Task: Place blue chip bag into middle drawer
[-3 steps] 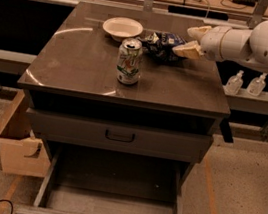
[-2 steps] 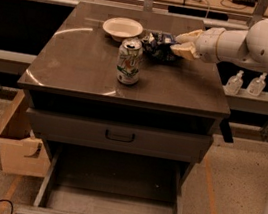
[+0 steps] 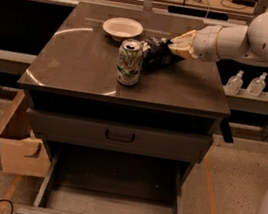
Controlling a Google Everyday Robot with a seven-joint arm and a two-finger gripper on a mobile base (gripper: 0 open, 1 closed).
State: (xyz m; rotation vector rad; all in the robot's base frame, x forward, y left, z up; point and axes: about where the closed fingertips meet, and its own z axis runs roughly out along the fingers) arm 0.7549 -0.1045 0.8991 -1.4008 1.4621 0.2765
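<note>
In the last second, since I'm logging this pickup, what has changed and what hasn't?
The gripper moved left across the cabinet top and is now against the right end of the blue chip bag; its fingers have closed on it. The bag, the can, the bowl and the open drawer stayed where they were.
</note>
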